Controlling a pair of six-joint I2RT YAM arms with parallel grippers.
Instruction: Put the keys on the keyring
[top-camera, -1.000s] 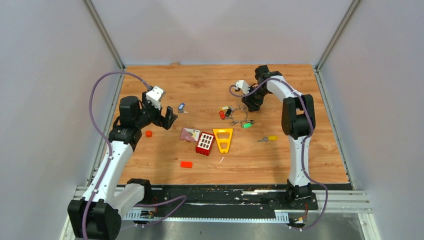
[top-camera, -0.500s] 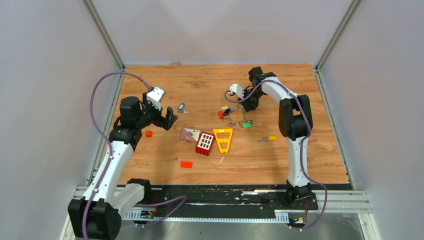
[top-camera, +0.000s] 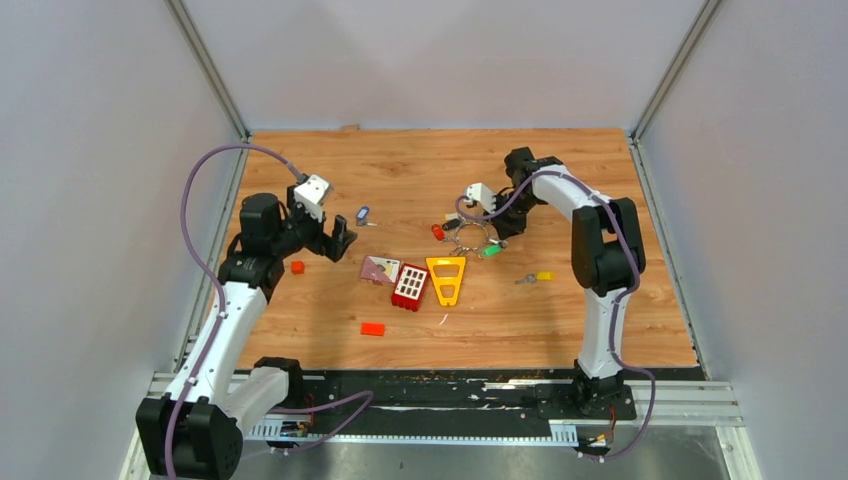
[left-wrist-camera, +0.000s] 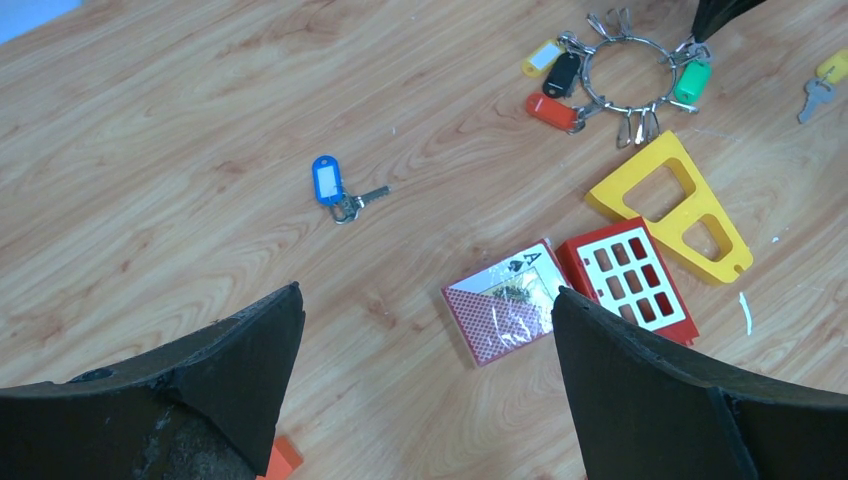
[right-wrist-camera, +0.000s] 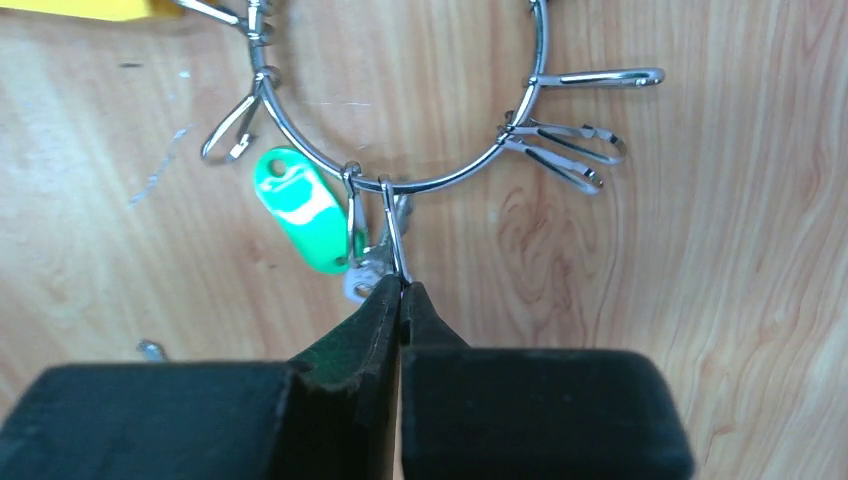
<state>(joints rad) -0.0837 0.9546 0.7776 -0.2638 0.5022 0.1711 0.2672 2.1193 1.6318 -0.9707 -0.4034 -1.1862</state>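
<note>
The keyring (top-camera: 471, 233) lies mid-table, a silver wire ring (right-wrist-camera: 430, 185) with several wire clips. Green (right-wrist-camera: 298, 210), red (left-wrist-camera: 552, 108), black and yellow tags hang on it. My right gripper (right-wrist-camera: 402, 285) is shut on one thin clip beside the green tag, at the ring's right side (top-camera: 497, 230). A blue-tagged key (top-camera: 363, 214) (left-wrist-camera: 330, 184) lies loose left of the ring. A yellow-headed key (top-camera: 540, 276) (left-wrist-camera: 828, 72) lies loose to the right. My left gripper (left-wrist-camera: 428, 292) hovers open and empty near the table's left side (top-camera: 338, 238).
A yellow triangular frame (top-camera: 446, 278), a red grid block (top-camera: 409, 287) and a wrapped card pack (top-camera: 379, 269) sit just in front of the ring. Small red blocks (top-camera: 297, 267) (top-camera: 373, 328) lie at left and near front. Walls enclose three sides.
My right gripper has closed onto a clip of the keyring, and its arm has shifted. The ring has slid slightly left. The left arm stayed put.
</note>
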